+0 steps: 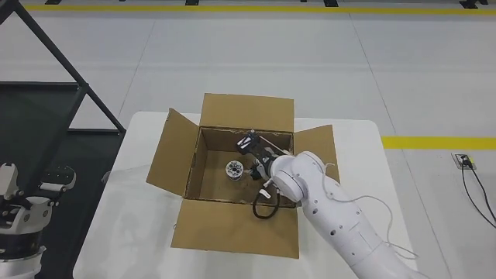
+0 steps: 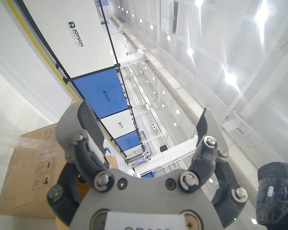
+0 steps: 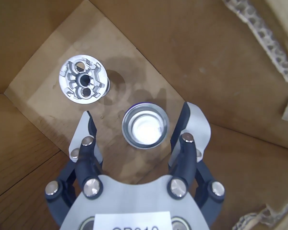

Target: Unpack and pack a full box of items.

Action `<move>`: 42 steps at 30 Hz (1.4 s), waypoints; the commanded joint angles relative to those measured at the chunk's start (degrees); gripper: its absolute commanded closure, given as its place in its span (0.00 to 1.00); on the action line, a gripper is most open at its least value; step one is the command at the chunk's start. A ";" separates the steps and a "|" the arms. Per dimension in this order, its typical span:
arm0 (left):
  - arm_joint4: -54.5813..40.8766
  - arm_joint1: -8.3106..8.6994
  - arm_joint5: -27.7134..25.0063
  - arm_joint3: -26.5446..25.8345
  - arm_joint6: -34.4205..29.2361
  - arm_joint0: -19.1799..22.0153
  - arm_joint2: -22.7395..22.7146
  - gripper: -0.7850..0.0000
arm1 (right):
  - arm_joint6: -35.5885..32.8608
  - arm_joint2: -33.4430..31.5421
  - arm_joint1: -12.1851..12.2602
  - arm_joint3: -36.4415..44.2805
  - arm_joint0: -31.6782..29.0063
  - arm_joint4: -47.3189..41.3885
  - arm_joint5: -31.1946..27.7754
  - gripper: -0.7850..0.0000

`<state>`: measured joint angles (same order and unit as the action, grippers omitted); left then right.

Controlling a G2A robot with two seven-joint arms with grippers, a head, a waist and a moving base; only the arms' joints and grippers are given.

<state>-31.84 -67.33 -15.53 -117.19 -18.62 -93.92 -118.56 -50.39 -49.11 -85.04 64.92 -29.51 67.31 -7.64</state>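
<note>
Our right jaws hung wide open and empty inside the box point(image 3: 194, 37), poised over a metal cup point(image 3: 145, 128) on its floor, a metal spool point(image 3: 82, 83) just beside. Packing, we judged: next, draw back out and leave the cup. Left jaws gaped empty too.

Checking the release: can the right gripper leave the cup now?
Likely yes: the right gripper is open inside the box, its fingers either side of the cup; the hub stands apart.
</note>
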 commanded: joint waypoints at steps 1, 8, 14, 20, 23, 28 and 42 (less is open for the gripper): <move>0.00 0.00 0.00 0.00 0.00 0.00 0.00 0.00 | 0.12 -1.45 0.53 3.35 -1.45 0.31 -0.27 0.00; 0.00 0.00 0.00 0.00 0.00 0.00 0.00 0.00 | 0.25 -9.67 3.40 21.69 -11.26 0.78 -3.92 0.00; 1.23 0.04 0.34 -0.73 -2.17 -0.48 0.60 0.00 | 5.49 -17.44 5.15 33.75 -20.10 -7.12 -11.12 0.00; 8.72 0.46 -1.61 -1.28 -10.79 -2.93 0.76 0.00 | 5.45 -17.75 5.24 34.03 -20.32 -6.98 -11.43 0.00; 8.72 0.46 -1.61 -1.28 -10.79 -2.93 0.76 0.00 | 5.45 -17.75 5.24 34.03 -20.32 -6.98 -11.43 0.00; 8.72 0.46 -1.61 -1.28 -10.79 -2.93 0.76 0.00 | 5.45 -17.75 5.24 34.03 -20.32 -6.98 -11.43 0.00; 13.42 1.37 9.96 2.17 -12.11 4.97 4.96 0.00 | 9.90 -29.56 6.29 36.84 -23.94 -27.48 -9.90 0.00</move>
<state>-19.28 -66.08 -6.40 -115.55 -30.32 -90.03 -114.18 -40.27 -76.80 -78.96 101.17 -52.74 42.20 -17.19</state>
